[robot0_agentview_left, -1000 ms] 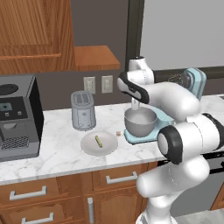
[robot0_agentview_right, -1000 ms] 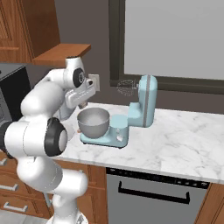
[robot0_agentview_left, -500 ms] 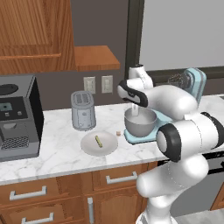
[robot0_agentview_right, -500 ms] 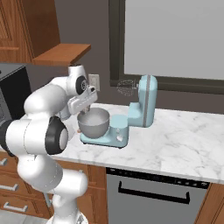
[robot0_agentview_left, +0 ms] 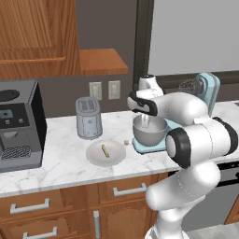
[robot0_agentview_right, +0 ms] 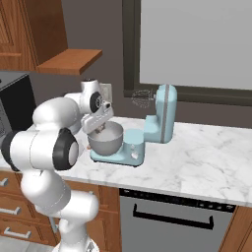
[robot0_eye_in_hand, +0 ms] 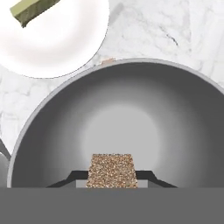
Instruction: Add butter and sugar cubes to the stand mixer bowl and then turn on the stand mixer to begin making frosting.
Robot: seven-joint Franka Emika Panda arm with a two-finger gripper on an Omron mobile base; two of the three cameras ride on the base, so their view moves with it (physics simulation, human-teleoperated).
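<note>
The steel stand mixer bowl (robot0_agentview_left: 150, 134) (robot0_agentview_right: 106, 141) sits on the base of the light-blue stand mixer (robot0_agentview_left: 206, 89) (robot0_agentview_right: 163, 117), whose head is tilted up. My gripper (robot0_agentview_left: 145, 123) (robot0_agentview_right: 101, 129) (robot0_eye_in_hand: 112, 174) hangs at the bowl's mouth, shut on a tan sugar cube (robot0_eye_in_hand: 111, 169) above the grey inside of the bowl (robot0_eye_in_hand: 57, 131). A second sugar cube (robot0_agentview_left: 126, 141) (robot0_eye_in_hand: 108, 61) lies on the counter between bowl and plate. The butter (robot0_agentview_left: 105, 151) (robot0_eye_in_hand: 33, 11) lies on the pale round plate (robot0_agentview_left: 95, 158) (robot0_eye_in_hand: 57, 41) left of the bowl.
A grey toaster (robot0_agentview_left: 88, 117) stands behind the plate and a black coffee machine (robot0_agentview_left: 18, 123) sits at the far left. Wood cabinets and a shelf hang above. To the mixer's right is bare marble counter (robot0_agentview_right: 206, 157).
My gripper has come down from above the mixer to the bowl's mouth, still holding the sugar cube. Plate, butter and mixer have not moved.
</note>
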